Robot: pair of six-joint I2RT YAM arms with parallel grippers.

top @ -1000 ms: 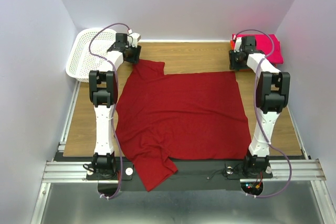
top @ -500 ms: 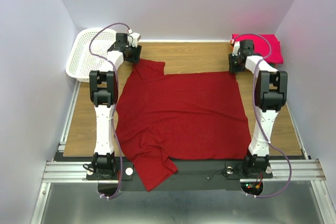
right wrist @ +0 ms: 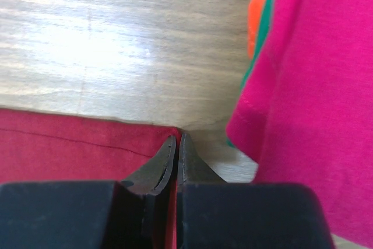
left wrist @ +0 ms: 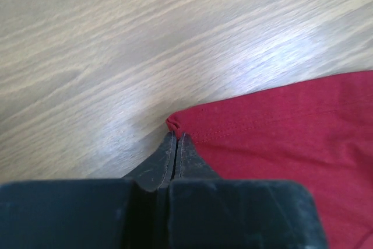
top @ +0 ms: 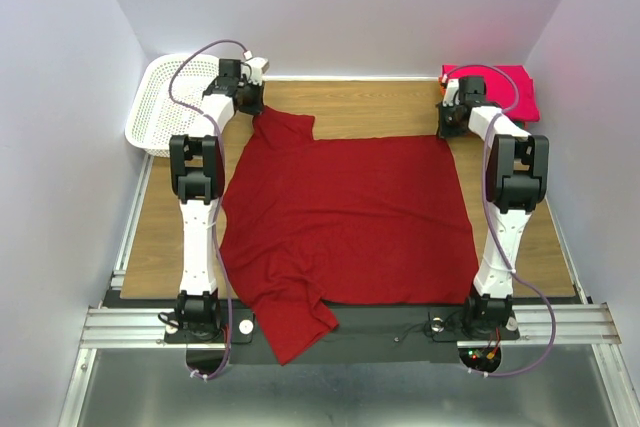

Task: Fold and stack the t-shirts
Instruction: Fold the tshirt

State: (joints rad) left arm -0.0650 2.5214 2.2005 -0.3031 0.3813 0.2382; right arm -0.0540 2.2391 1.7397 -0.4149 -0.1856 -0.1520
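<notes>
- White basket: on the tabletop's far left corner, apart from the cloth.
- Left gripper: reaches to the far left part of the tabletop, just beside the basket. In the wrist view its fingers are pressed flat together, no gap between them, with the puckered corner of the dark red shirt pinched at their tips.
- Dark red shirt: spread out over the middle of the tabletop, mostly flat, with some creases towards the near left. One sleeve runs up to the far left, where the left gripper has it. Another flap hangs over the near edge, next to the left arm's base. The far hem runs roughly straight between the two grippers.
- Right gripper: at the shirt's far right corner. Its fingers are closed tight, tips on that corner, and a strip of red cloth shows between them lower down.
- Pink shirt: folded, in the far right corner of the tabletop, just beside the right gripper but not touching the red cloth.
- Orange shirt and green shirt: only their edges show, under the pink one in the same stack.
</notes>
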